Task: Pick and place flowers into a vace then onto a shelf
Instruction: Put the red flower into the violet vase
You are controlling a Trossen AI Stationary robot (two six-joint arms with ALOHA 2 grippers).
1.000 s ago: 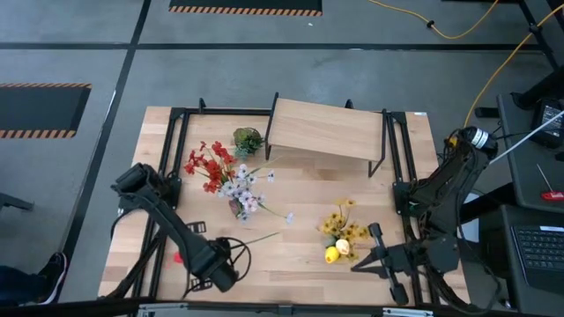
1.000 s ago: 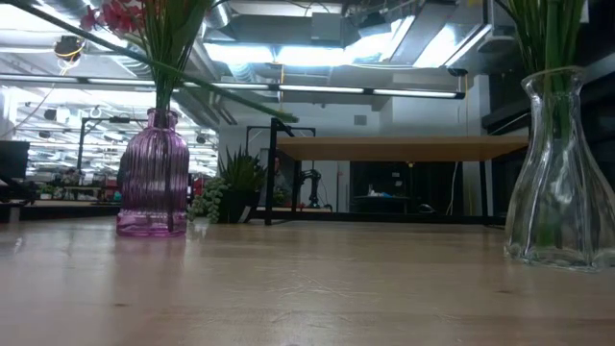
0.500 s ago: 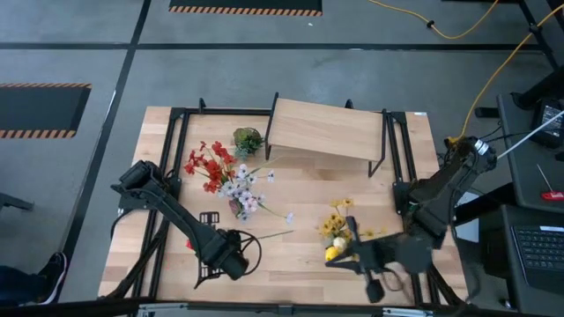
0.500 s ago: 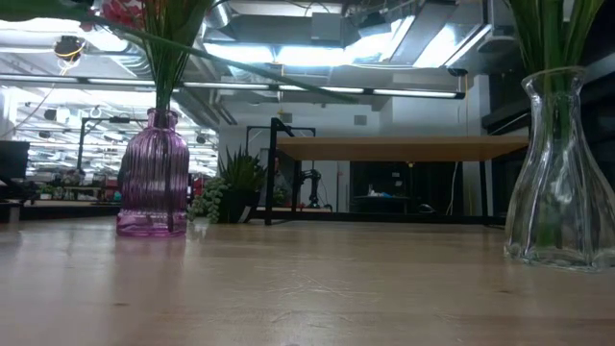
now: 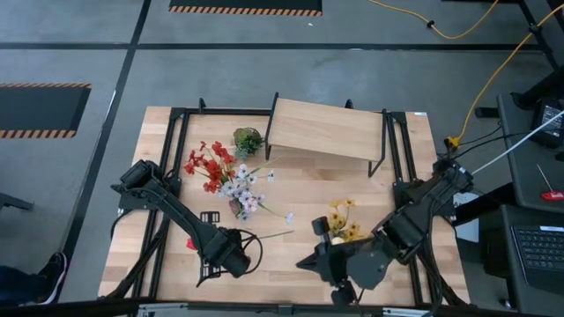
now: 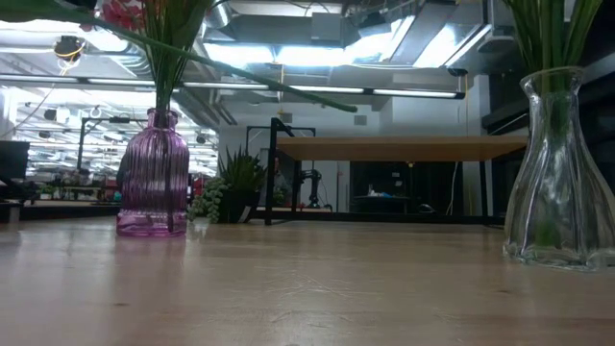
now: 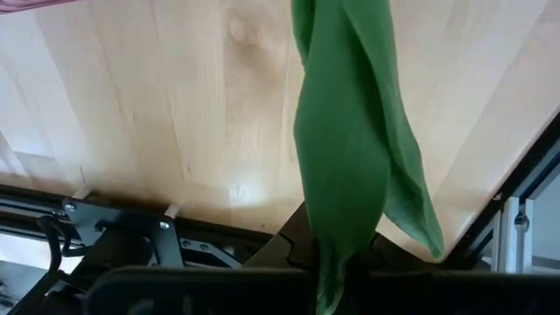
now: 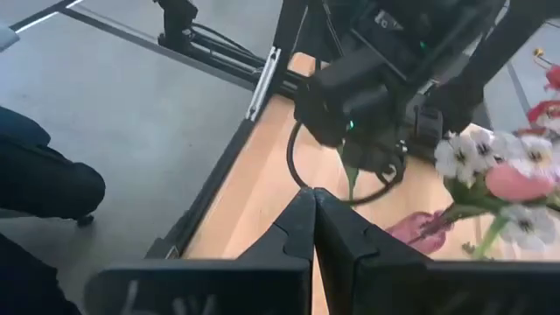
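My left gripper [image 5: 231, 257] hangs near the table's front edge, shut on a long-stemmed flower [image 5: 269, 235]. Its red bud [image 5: 189, 244] is to the left and its stem end [image 6: 348, 106] points right. My right gripper [image 5: 304, 261], shut and holding nothing, hovers just right of it and points at it. A purple vase [image 6: 154, 173] holds red and white flowers [image 5: 225, 176]. A clear vase [image 6: 560, 173] holds yellow flowers [image 5: 342, 224]. The shelf [image 5: 330, 129] stands at the back. My left gripper pinches the flower partway along its stem, where a green leaf [image 7: 346, 175] hangs down from it. The fingers come from above, pointing steeply down, across the stem. The gripper's own body hides the exact spot. The flower is lifted clear of the table.
A small green potted plant [image 5: 248, 141] stands left of the shelf. Black frame rails [image 5: 167, 154] run along the table's left and right sides. Bare wood lies between the two vases [image 5: 291, 198]. A person's dark clothing [image 8: 39, 188] shows beside the table's near edge.
My left gripper has swung a little toward the table's right with the flower, then kept still, and the stem end has gone right with it. My right gripper has risen and swept from the front right toward the left gripper, turning to point at it. It has stayed shut.
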